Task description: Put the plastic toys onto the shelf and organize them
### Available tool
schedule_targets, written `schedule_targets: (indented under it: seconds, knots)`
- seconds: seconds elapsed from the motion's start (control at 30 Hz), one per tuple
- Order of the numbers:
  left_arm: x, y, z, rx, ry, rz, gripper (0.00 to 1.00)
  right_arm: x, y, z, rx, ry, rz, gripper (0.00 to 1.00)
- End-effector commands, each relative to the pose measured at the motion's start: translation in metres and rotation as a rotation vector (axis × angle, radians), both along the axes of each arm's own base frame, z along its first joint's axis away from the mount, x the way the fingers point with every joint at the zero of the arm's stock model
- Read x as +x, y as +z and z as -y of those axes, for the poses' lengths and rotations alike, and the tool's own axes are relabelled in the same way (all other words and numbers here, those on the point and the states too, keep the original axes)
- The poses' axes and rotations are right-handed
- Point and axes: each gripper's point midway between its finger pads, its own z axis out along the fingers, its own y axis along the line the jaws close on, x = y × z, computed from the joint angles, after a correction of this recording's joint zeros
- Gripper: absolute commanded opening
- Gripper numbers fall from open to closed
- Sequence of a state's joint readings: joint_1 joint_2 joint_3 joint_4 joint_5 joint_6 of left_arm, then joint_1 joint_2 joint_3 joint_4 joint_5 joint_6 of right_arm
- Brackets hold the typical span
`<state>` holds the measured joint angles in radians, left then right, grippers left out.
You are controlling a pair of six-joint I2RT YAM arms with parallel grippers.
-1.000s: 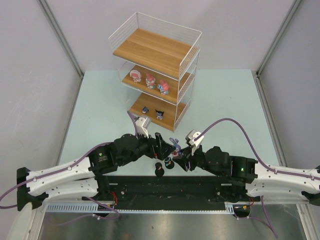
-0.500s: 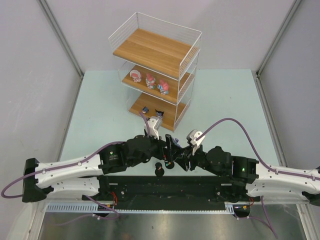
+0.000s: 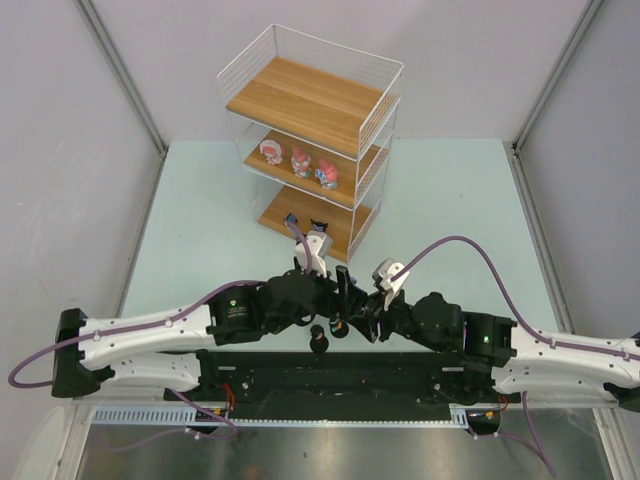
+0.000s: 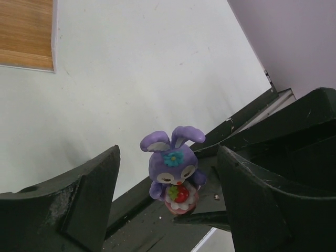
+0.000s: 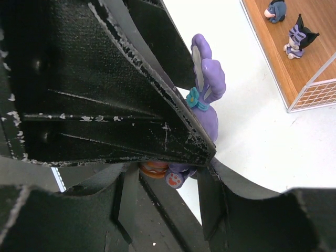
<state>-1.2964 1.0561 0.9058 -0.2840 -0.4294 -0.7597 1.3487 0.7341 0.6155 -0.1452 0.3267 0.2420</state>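
A purple bunny (image 4: 173, 170) with a strawberry on its front hangs above the table's near edge. My right gripper (image 5: 168, 178) is shut on its base. My left gripper (image 4: 167, 157) is open around the bunny, with a gap on each side. In the right wrist view a left finger (image 5: 105, 100) covers most of the bunny (image 5: 209, 89). From above, both grippers meet at the front centre, left gripper (image 3: 342, 288) and right gripper (image 3: 358, 314). The shelf (image 3: 305, 100) stands behind. Three pink-and-white toys (image 3: 300, 160) sit on its middle board. Two dark toys (image 5: 299, 35) sit on the bottom board.
A small dark-haired toy on a round black base (image 3: 319, 340) stands just in front of the grippers, by the black base rail (image 3: 400, 375). The shelf's top board is bare. Grey walls close in the pale table (image 3: 200, 230) on both sides.
My left arm has swung right and forward until its jaws straddle the bunny, and they have narrowed. The right gripper and the bunny have stayed put.
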Motion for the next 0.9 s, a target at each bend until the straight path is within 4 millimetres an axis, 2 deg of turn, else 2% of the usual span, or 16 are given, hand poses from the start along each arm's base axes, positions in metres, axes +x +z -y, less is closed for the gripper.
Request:
schedule_targets:
  seconds: [0.0, 0.13, 0.17, 0.2, 0.63, 0.87]
  knots:
    - [0.004, 0.016, 0.0, -0.022, 0.035, 0.015, 0.78, 0.001, 0.038, -0.006, 0.105, 0.002, 0.035, 0.0]
    - [0.004, 0.014, 0.001, -0.012, 0.032, 0.014, 0.73, 0.0, 0.038, -0.006, 0.107, 0.005, 0.035, 0.0]
    - [0.004, 0.014, 0.002, -0.013, 0.03, 0.015, 0.67, 0.001, 0.039, -0.006, 0.11, 0.002, 0.037, 0.0]
    - [0.003, 0.014, 0.002, -0.013, 0.028, 0.013, 0.65, 0.001, 0.038, -0.006, 0.107, 0.002, 0.037, 0.0]
    - [0.001, 0.014, 0.008, -0.025, 0.005, 0.01, 0.58, 0.002, 0.041, -0.004, 0.111, -0.006, 0.045, 0.0]
    - [-0.002, 0.013, 0.011, -0.032, -0.014, 0.005, 0.49, 0.003, 0.04, -0.004, 0.108, -0.007, 0.045, 0.0]
